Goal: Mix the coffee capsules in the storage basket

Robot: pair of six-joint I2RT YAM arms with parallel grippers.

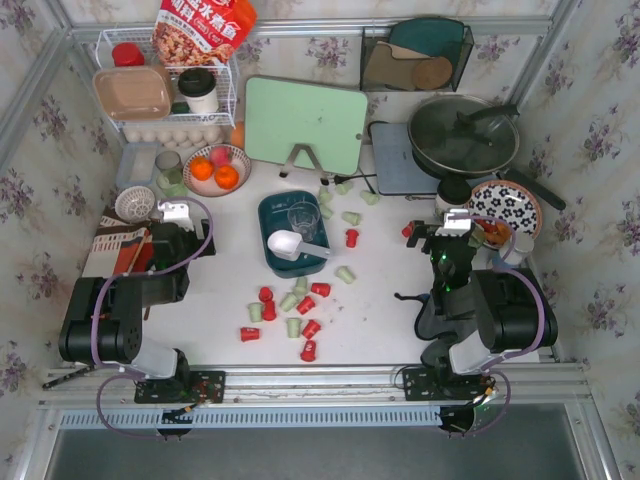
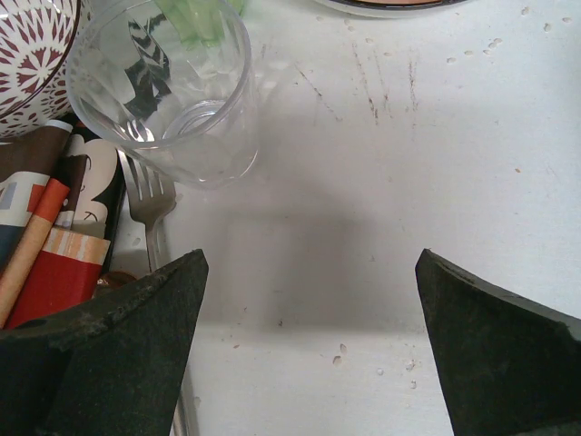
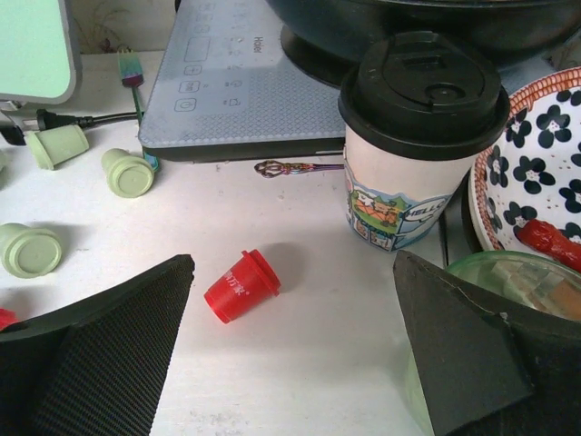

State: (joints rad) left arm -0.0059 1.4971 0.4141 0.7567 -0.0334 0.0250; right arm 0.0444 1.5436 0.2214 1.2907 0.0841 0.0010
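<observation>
Holding left gripper (image 2: 309,263) and right gripper (image 3: 292,263) spread wide and empty above the table (image 1: 215,295), with red and green coffee capsules (image 1: 320,289) strewn loose around the storage basket (image 1: 265,225), itself containing a glass (image 1: 303,218) and white scoop (image 1: 288,245).

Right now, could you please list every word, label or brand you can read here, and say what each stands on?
"Haier": on the grey induction cooktop.
"HELLO": on the cartoon sleeve of the paper cup.
White print on the red capsule: too blurred to read.
Large characters on the snack bag, top view: too small to read reliably.
</observation>
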